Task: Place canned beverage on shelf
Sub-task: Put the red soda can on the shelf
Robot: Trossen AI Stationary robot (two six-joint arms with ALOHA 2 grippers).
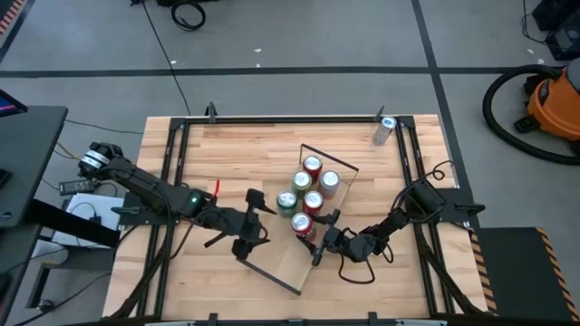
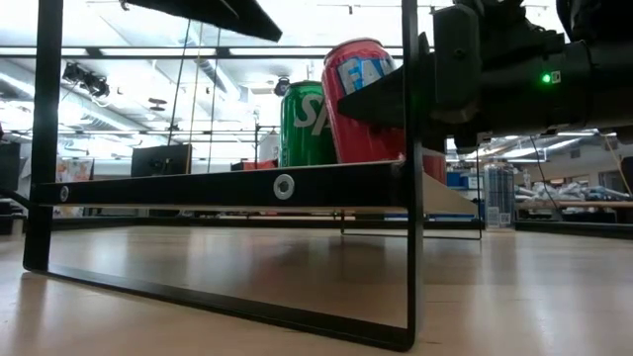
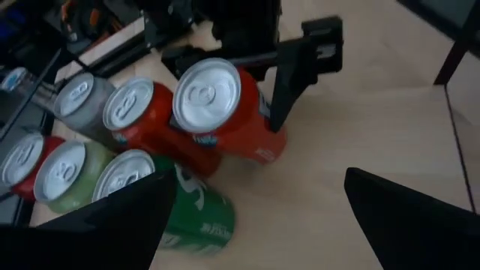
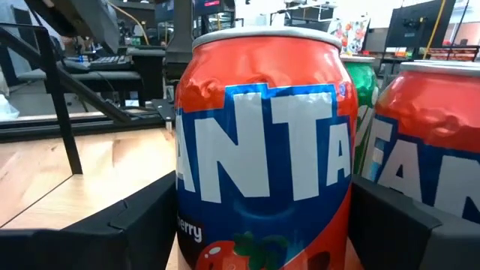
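The light-wood bench (image 1: pixel 227 149) carries the shelf (image 1: pixel 294 258), a wooden board in a thin black wire frame set at an angle near its middle. Six upright cans (image 1: pixel 309 195) stand clustered on the shelf's far end. A lone silver can (image 1: pixel 384 129) stands on the bench's far right corner.
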